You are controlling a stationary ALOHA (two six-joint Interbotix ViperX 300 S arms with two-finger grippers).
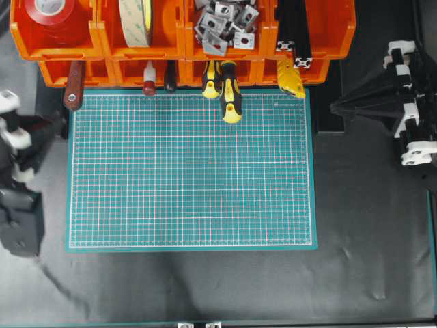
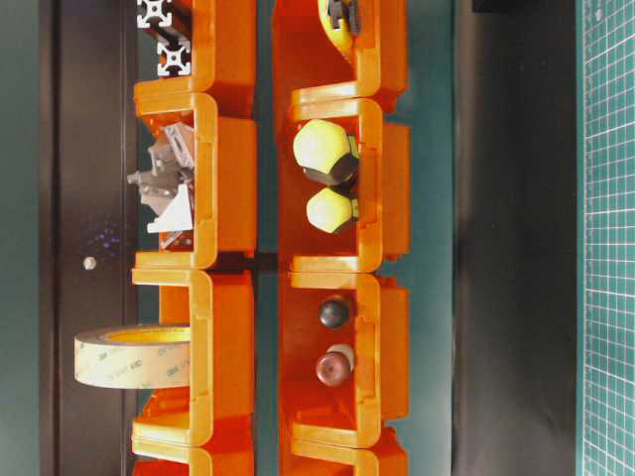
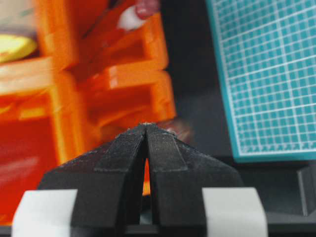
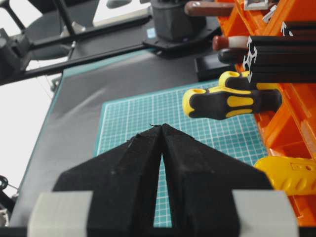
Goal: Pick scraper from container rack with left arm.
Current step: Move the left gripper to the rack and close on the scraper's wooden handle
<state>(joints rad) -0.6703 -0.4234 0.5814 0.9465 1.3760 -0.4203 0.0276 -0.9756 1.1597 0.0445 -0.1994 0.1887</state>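
Note:
The scraper (image 1: pixel 74 87) hangs out of the lower left bin of the orange container rack (image 1: pixel 95 44), its reddish-brown handle with the ringed hole pointing at the mat; the blade is hidden in the bin. My left gripper (image 1: pixel 61 126) sits just below and left of that handle, shut with nothing in it. In the left wrist view the shut tips (image 3: pixel 146 124) point at the rack (image 3: pixel 123 74), and a blurred brown handle (image 3: pixel 180 129) lies just beyond them. My right gripper (image 1: pixel 333 106) rests at the right, shut and empty (image 4: pixel 160 126). The scraper handle (image 4: pixel 207 7) shows far off in the right wrist view.
A green grid mat (image 1: pixel 191 171) lies in front of the rack. Two yellow-and-black screwdrivers (image 1: pixel 229 92) and a red-knobbed tool (image 1: pixel 149 85) stick out of the lower bins. Tape rolls (image 1: pixel 136 20) and metal brackets (image 1: pixel 222 24) fill the upper bins.

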